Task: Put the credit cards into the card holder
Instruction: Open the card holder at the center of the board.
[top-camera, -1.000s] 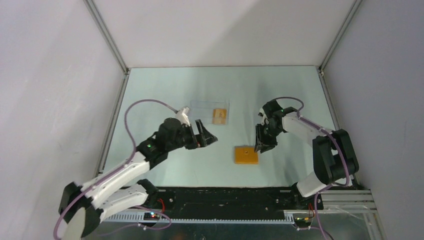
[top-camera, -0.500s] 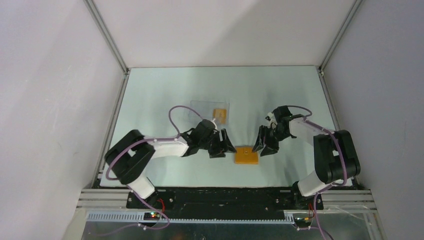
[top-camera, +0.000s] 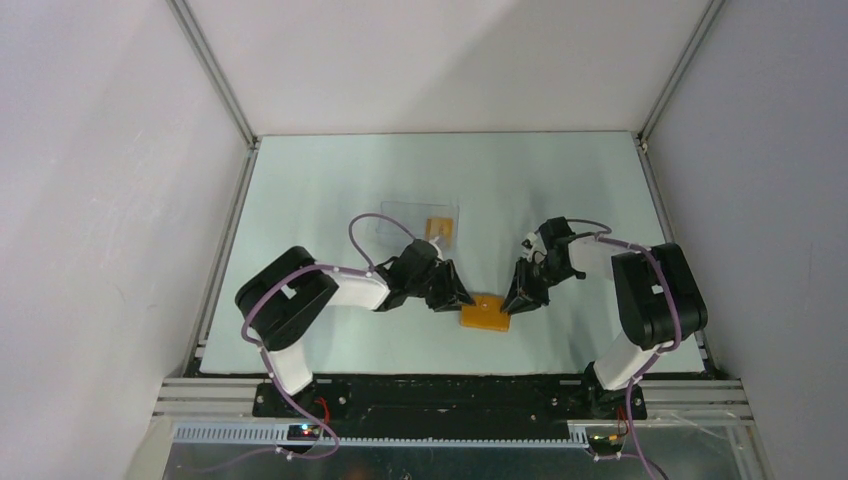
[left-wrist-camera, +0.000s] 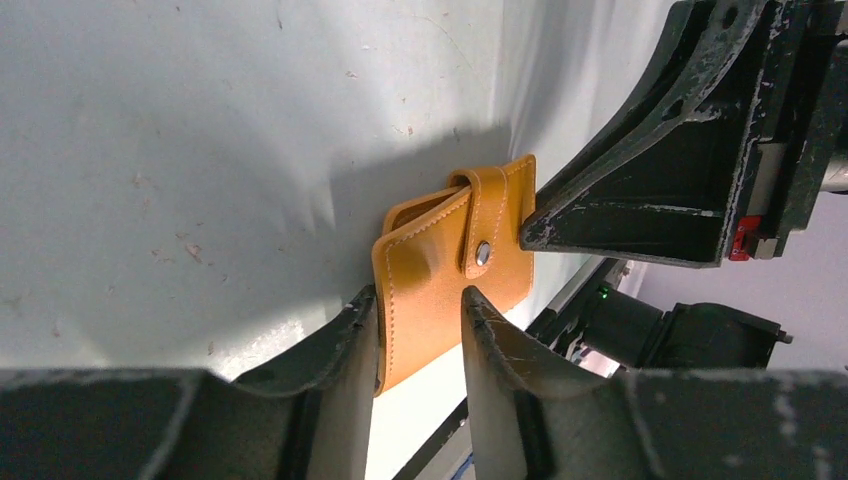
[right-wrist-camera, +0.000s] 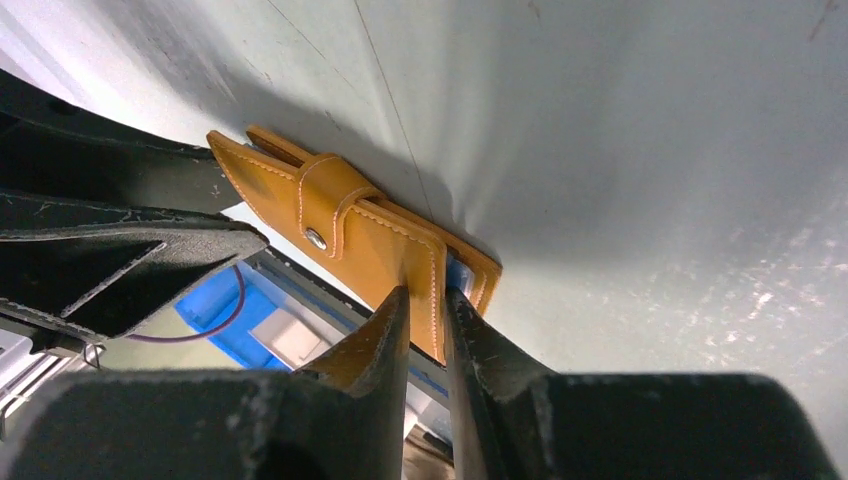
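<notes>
Opening the closed orange-mustard leather bifold card holder (top-camera: 485, 313).
Pinching a flap (right-wrist-camera: 415, 262) with right hand (right-wrist-camera: 425, 300), straddling opposite edge with left hand (left-wrist-camera: 420, 300), clamp unclear; next, unsnapping tab (left-wrist-camera: 486, 225).

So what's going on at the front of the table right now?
Both arms are at the orange card holder near the table's front edge. The right hand pinches one edge of it. The left hand has its fingers either side of the opposite end, though a firm grip isn't clear. The tab clasp is snapped shut. One credit card lies at the clear plastic case further back, untouched.
</notes>
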